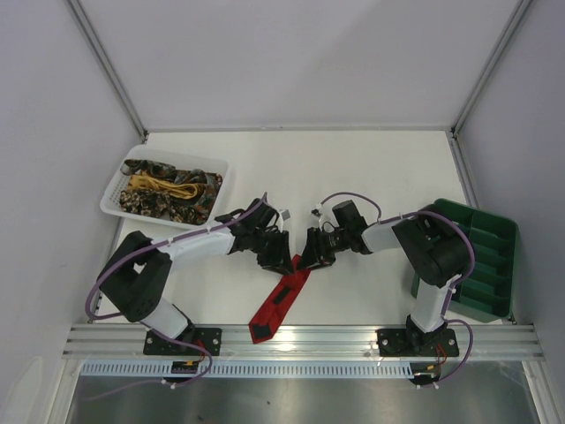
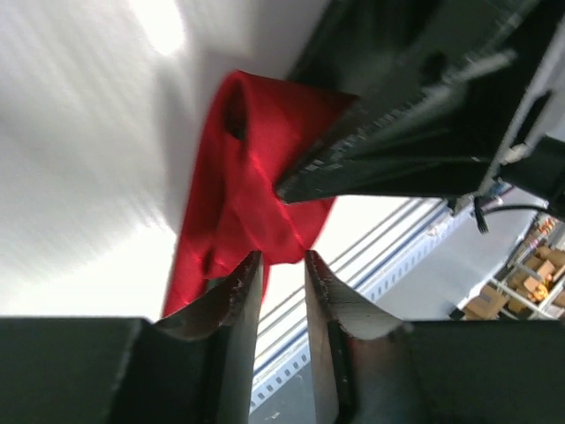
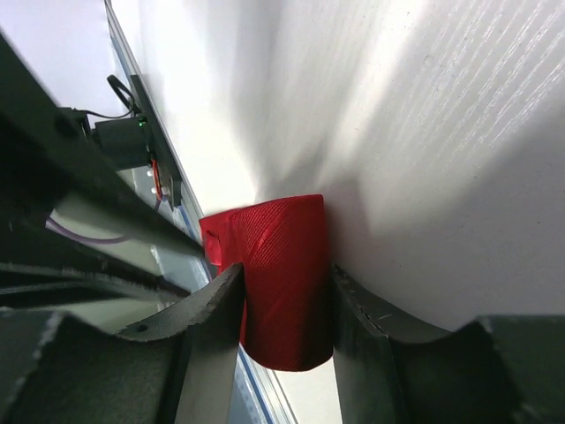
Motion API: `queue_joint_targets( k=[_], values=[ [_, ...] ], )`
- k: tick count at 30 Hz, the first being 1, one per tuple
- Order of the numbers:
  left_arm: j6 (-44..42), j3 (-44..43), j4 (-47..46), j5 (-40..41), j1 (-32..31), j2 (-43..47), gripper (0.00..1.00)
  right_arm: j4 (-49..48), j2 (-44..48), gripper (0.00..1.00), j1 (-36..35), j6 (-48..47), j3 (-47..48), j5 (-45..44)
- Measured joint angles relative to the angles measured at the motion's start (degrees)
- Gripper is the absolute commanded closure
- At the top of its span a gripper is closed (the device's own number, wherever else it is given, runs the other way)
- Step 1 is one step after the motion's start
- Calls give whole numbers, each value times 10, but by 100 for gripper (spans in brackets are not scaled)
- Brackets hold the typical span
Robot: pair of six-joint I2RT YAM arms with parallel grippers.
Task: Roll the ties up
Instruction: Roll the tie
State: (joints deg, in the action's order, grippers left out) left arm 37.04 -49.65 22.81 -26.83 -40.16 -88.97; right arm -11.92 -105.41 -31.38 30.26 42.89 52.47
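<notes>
The red tie [image 1: 279, 303] lies on the white table between the two arms, its pointed end toward the front rail and its far end rolled up. My right gripper [image 1: 309, 257] is part open around that rolled end; in the right wrist view the red roll [image 3: 282, 243] fills the space between the fingers of the gripper [image 3: 284, 287]. My left gripper [image 1: 282, 257] sits just left of the roll. In the left wrist view its fingers [image 2: 237, 296] stand a little apart with nothing between them, tips at the edge of the red tie [image 2: 243, 177].
A white mesh basket [image 1: 116, 190] at the back left holds brown-gold patterned and yellow ties [image 1: 172, 190]. A green compartment tray [image 1: 487, 256] stands at the right edge. The metal rail [image 1: 300, 338] runs along the front.
</notes>
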Motion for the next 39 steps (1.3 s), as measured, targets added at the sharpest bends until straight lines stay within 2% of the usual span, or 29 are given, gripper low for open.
queue_joint_targets(
  k=[7, 26, 39],
  values=[
    [5, 7, -22, -21, -25, 2, 76, -7, 0, 50, 1, 9, -1, 3],
    [15, 43, -45, -24, -26, -17, 76, -19, 0, 47, 5, 14, -5, 10],
    [15, 42, -86, -38, -26, -70, 78, -37, 0, 48, 1, 17, -19, 23]
  ],
)
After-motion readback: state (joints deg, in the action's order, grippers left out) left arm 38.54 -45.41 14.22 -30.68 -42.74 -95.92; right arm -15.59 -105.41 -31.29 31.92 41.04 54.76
